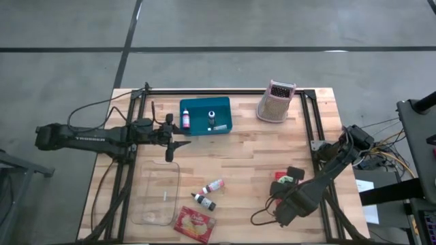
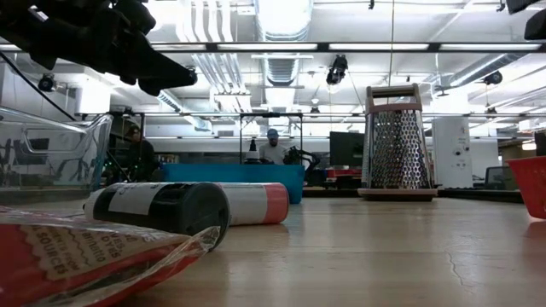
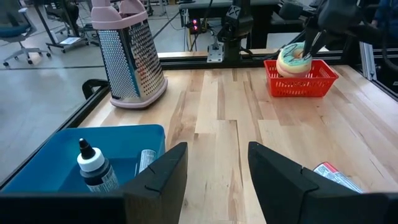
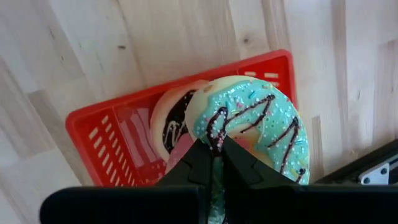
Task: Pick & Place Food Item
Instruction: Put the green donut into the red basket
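A doughnut with teal icing and dark stripes (image 4: pixel 261 124) is in my right gripper (image 4: pixel 214 155), over a red basket (image 4: pixel 99 134) near the table's right side. The doughnut also shows in the left wrist view (image 3: pixel 292 59), at the height of the basket's rim (image 3: pixel 301 78). A chocolate-iced doughnut (image 4: pixel 171 118) lies in the basket. My left gripper (image 1: pixel 172 148) is open and empty, hovering just in front of the blue bin (image 1: pixel 205 116). My right gripper pinches the teal doughnut's ring (image 4: pixel 214 134) between its two fingers, at one side of the ring. The fingers come from above, pointing down. The doughnut stands tilted on edge over the red basket. I cannot tell if its lower part touches what lies in the basket.
A pink-based metal grater (image 1: pixel 275 102) stands at the far right. The blue bin holds small bottles (image 3: pixel 93 165). A clear glass dish (image 1: pixel 157 194), two small bottles (image 1: pixel 208 194) and a red snack packet (image 1: pixel 194 224) lie near the front left. Bare wood lies in the middle.
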Motion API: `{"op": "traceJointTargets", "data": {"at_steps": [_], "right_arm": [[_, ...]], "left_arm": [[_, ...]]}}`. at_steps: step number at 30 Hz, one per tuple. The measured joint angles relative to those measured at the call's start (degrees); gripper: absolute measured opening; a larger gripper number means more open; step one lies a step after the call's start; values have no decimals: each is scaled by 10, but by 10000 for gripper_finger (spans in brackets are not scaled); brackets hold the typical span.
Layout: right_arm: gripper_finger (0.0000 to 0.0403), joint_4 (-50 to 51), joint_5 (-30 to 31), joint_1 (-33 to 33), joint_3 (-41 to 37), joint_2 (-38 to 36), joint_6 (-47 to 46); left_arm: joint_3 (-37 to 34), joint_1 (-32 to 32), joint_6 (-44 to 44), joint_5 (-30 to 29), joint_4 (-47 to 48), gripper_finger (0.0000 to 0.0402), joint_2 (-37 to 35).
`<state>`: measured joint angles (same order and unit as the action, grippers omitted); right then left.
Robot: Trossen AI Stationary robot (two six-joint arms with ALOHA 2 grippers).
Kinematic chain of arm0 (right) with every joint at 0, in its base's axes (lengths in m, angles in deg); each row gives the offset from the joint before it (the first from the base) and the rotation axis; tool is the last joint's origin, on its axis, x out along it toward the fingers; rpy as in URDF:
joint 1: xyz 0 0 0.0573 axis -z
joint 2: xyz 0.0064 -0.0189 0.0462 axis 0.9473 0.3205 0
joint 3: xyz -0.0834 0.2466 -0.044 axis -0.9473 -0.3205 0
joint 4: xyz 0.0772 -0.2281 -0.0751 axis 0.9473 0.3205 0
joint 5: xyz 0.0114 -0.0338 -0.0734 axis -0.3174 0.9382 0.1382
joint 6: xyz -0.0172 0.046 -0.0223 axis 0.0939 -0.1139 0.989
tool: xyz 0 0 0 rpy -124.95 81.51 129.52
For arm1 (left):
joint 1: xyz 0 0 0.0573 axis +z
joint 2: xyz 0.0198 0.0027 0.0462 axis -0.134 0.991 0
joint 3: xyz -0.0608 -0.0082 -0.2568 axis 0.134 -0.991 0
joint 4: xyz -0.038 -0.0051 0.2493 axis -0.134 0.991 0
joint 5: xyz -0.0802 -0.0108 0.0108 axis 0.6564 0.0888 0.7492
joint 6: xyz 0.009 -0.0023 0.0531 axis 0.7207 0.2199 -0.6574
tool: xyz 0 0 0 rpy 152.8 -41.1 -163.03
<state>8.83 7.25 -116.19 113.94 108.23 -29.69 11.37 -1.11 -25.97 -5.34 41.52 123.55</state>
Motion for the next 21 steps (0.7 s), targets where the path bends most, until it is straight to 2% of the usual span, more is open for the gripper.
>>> {"op": "traceJointTargets", "data": {"at_steps": [21], "right_arm": [[11,-28,-13,0,-24,0,0]], "left_arm": [[0,0,0,0,0,172,0]]}}
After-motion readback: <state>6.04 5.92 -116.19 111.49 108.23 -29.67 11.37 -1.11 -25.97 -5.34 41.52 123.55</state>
